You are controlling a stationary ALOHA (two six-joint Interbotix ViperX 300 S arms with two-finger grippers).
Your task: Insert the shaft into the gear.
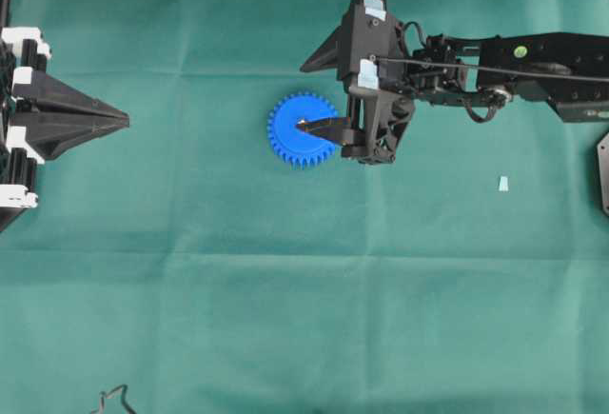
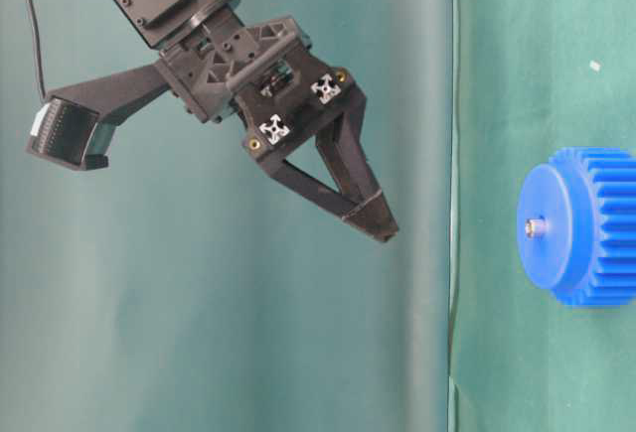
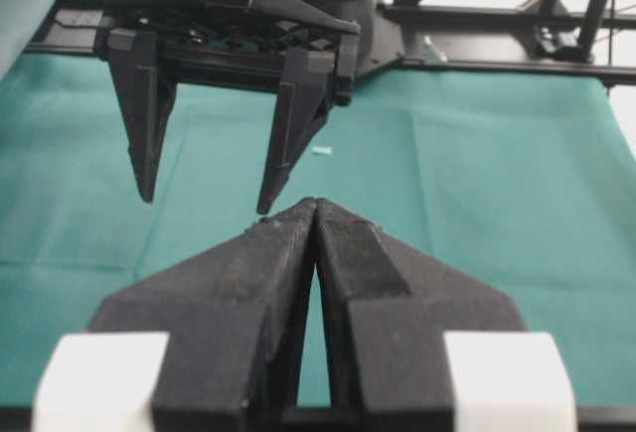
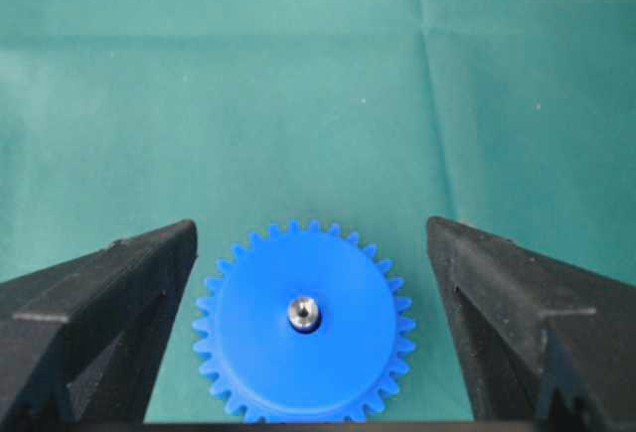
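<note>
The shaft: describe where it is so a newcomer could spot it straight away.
On the green cloth, near the middle, lies the blue toothed gear, flat. At its centre hole stands the shaft, a tiny silvery metal pin. It is the only shiny metal bit on the blue plastic, unlike the pale scrap lying apart.

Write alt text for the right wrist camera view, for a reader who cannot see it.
A blue gear lies flat on a green cloth, with a small silvery shaft standing in its centre hole. The right gripper frames it from above, its two black fingers spread wide on either side of the gear and holding nothing.
</note>
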